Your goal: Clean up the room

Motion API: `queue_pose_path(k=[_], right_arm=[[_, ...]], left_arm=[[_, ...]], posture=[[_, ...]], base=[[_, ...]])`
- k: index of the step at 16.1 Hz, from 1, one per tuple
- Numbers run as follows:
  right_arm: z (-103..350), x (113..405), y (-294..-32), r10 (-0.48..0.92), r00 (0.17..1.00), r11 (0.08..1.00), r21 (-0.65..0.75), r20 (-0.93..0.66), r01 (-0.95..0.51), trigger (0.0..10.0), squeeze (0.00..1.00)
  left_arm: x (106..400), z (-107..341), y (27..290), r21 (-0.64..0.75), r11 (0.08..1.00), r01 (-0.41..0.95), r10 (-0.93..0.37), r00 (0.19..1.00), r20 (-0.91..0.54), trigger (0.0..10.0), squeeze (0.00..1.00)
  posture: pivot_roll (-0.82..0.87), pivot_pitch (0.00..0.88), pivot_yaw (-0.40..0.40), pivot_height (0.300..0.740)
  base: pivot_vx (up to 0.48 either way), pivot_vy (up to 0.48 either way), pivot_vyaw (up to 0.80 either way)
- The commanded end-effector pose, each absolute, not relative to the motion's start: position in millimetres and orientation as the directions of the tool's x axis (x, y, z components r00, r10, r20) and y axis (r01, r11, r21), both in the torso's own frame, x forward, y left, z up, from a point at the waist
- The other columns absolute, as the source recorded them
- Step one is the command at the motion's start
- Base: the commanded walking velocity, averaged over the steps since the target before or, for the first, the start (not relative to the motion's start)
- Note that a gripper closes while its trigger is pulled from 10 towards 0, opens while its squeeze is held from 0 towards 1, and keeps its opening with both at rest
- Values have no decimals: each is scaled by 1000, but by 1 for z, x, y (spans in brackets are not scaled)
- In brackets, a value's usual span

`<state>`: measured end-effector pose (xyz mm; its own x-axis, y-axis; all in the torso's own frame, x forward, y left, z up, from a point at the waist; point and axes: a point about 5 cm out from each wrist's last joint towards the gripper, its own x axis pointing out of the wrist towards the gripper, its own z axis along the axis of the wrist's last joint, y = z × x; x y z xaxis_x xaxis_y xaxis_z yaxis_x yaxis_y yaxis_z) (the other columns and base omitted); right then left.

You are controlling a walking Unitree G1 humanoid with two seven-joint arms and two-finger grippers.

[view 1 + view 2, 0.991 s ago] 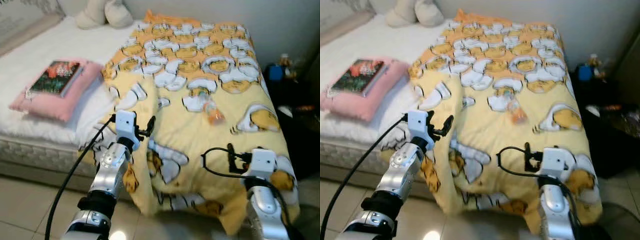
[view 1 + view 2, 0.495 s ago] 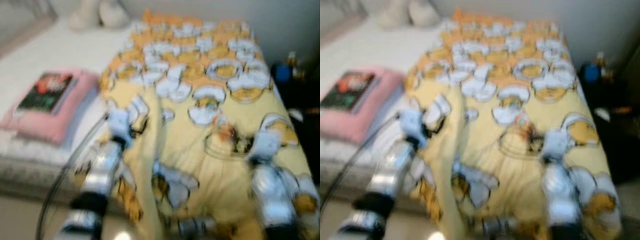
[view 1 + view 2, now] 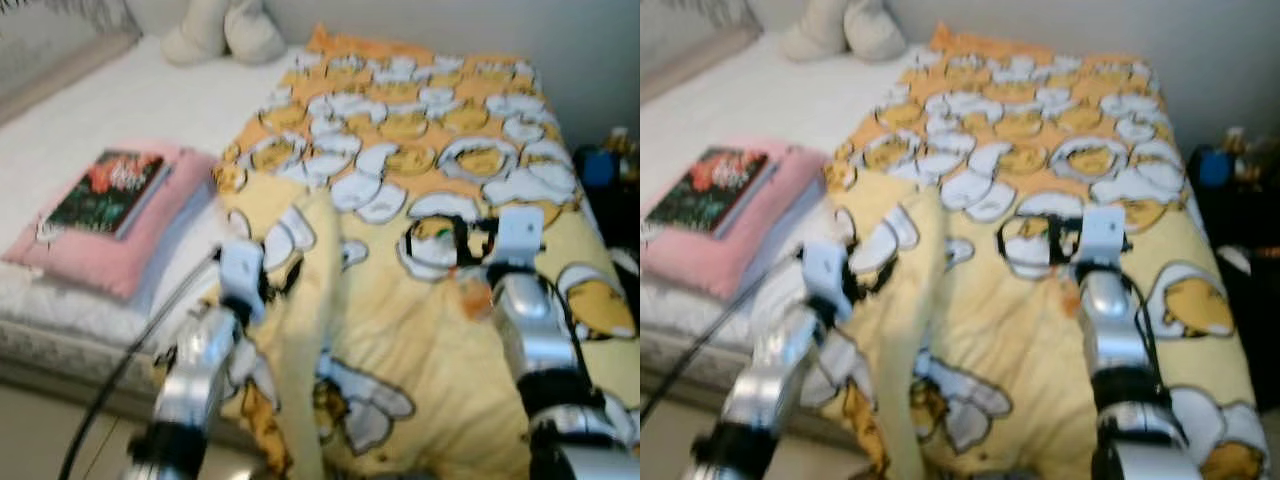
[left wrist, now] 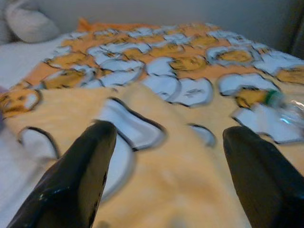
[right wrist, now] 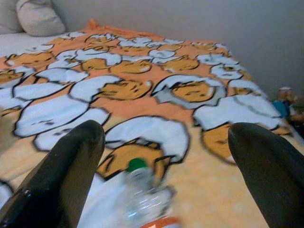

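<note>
A clear plastic bottle [image 5: 142, 199] with a green cap and an orange label lies on the yellow egg-print blanket [image 3: 400, 340] that covers the bed. My right gripper [image 3: 452, 241] hovers open just above the bottle, its fingers [image 5: 71, 166] spread wide to either side of the cap. My left gripper [image 3: 270, 284] is also open, low over a raised fold of the blanket [image 4: 142, 156] near the bed's left side. In the left wrist view the bottle [image 4: 285, 107] shows further off, beyond the fold.
A pink pillow [image 3: 150, 235] with a book [image 3: 100, 190] on it lies on the white sheet at the left. White cushions [image 3: 225, 30] sit at the head of the bed. A dark stand with a blue object [image 3: 600, 165] is beside the bed's right edge.
My right arm has risen from the foot of the bed and reached forward over the bottle. The camera has shifted closer to the bed. The left gripper stays by the blanket fold.
</note>
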<state>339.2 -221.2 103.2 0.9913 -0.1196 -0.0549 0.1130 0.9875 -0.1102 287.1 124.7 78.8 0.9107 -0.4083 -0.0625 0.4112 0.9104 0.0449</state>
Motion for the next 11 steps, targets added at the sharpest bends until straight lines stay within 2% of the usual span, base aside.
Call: queue_pose_path(k=[1,3,7,9,11], right_arm=[[108,347,-226,-133,988,984,-131,-76,122,10000,0],[116,364,-223,-130,986,979,-169,-104,111,10000,0],[113,374,-208,-104,979,989,-123,-175,83,10000,0],[107,374,-206,-110,968,991,-103,-224,89,10000,0],[107,373,-214,-176,959,976,-167,-221,140,10000,0]], left_arm=[[289,95,119,97,892,441,-442,897,-14,10000,0],[281,101,135,101,899,427,-427,904,-28,10000,0],[259,107,158,112,917,384,-377,923,-74,10000,0],[251,111,160,127,912,391,-383,920,-87,10000,0],[243,117,164,137,907,399,-389,916,-94,10000,0]], posture=[[128,6,52,740],[181,63,64,740],[250,152,76,740],[277,182,75,740],[291,201,80,740]], base=[[0,0,0],[0,0,0],[0,0,0],[0,0,0],[0,0,0]])
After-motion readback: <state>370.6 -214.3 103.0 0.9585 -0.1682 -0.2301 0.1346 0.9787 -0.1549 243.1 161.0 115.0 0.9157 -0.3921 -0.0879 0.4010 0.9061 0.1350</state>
